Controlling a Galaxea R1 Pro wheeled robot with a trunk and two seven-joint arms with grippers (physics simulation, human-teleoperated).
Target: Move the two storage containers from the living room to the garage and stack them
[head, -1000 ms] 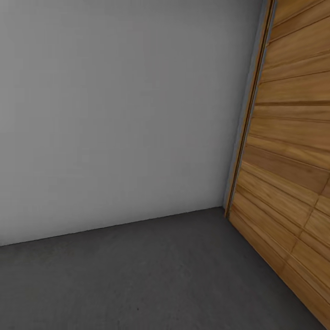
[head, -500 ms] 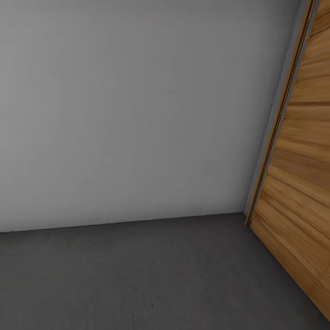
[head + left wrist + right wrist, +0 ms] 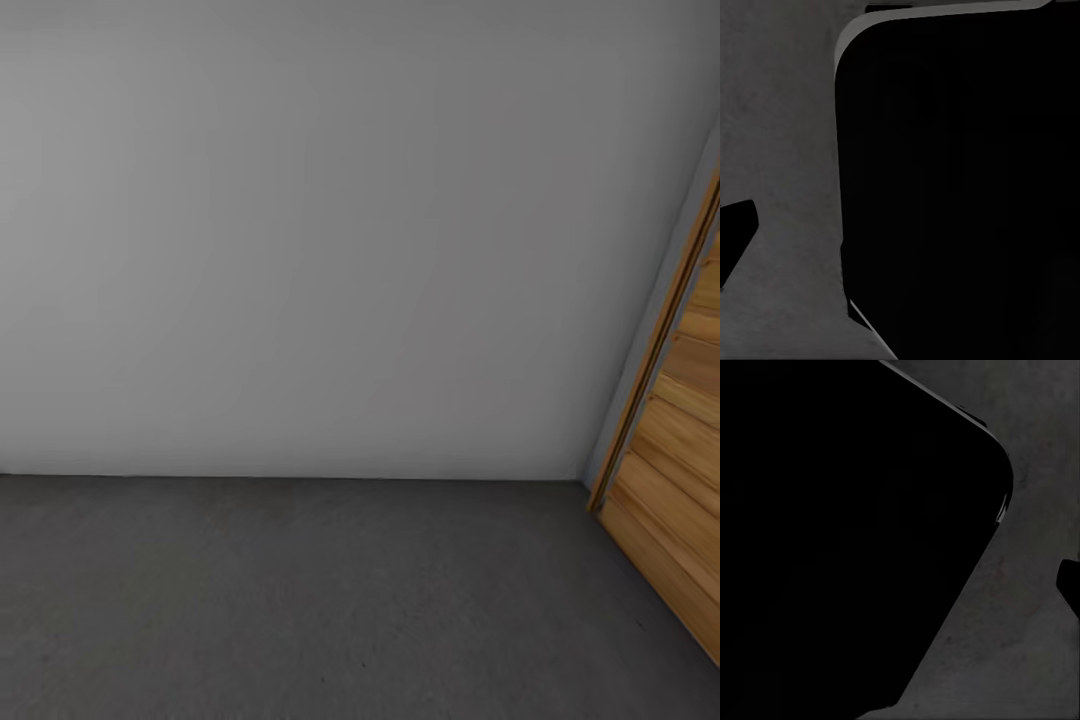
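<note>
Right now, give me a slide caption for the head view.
Garage corner: a pale grey wall meets the dark grey floor, with the wooden-slat door at the right edge.

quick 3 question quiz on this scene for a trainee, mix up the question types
1. True or false: the head view faces a plain pale grey wall that meets a dark grey floor.
2. On which side of the head view does the wooden-slat door stand? A) left B) right C) centre
3. Fill in: in both wrist views, beside a large black shape, the speckled surface is the ____.

Key: 1 true; 2 B; 3 floor
</note>
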